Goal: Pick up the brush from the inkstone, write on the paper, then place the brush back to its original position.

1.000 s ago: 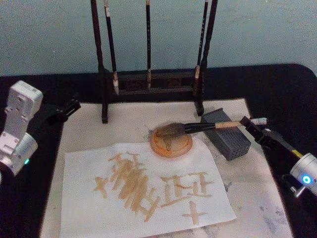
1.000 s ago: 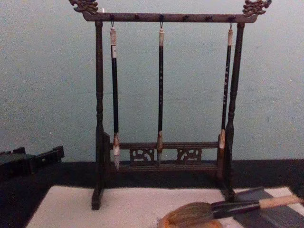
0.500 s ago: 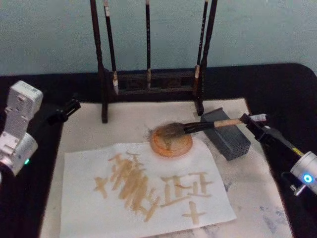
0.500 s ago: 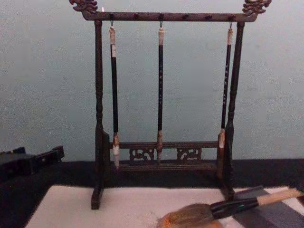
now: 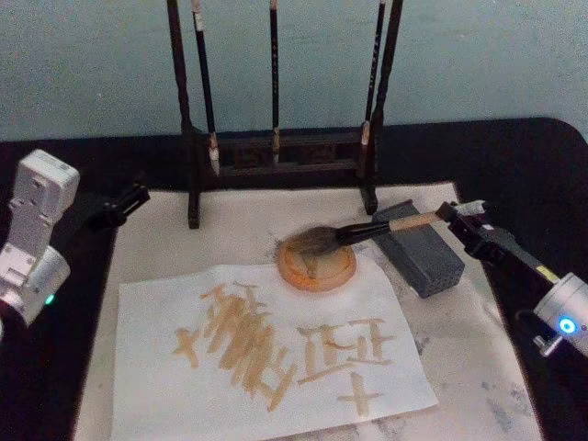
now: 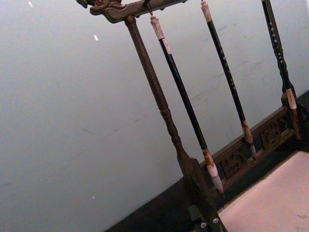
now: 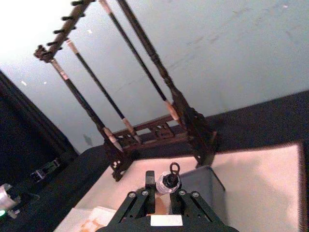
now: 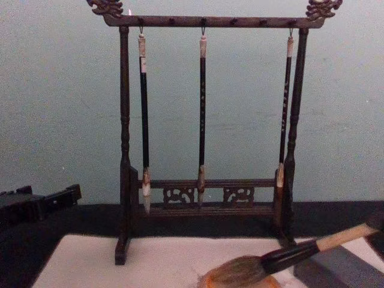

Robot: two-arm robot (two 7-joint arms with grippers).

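Note:
The brush point(image 5: 377, 230) slants up from the round orange-brown inkstone point(image 5: 317, 266), its bushy head resting on the dish and its tan handle raised toward the right. My right gripper point(image 5: 453, 216) is shut on the handle's end; in the right wrist view the looped end cap point(image 7: 169, 182) sits between its fingers point(image 7: 137, 199). From the chest view the brush point(image 8: 294, 252) tilts upward off the inkstone point(image 8: 240, 282). The white paper point(image 5: 156, 367) lies in front of the dish, covered with brown strokes. My left gripper point(image 5: 121, 204) is parked at the mat's far left corner.
A dark wooden rack point(image 5: 276, 152) with three slim hanging brushes stands behind the inkstone. A grey block point(image 5: 424, 253) lies right of the dish, under the brush handle. A pale felt mat point(image 5: 239, 220) on black cloth carries everything.
My right gripper has lifted the handle's end up and slightly back, so the brush now tilts more steeply. Its head stays on the inkstone. The left arm has not moved.

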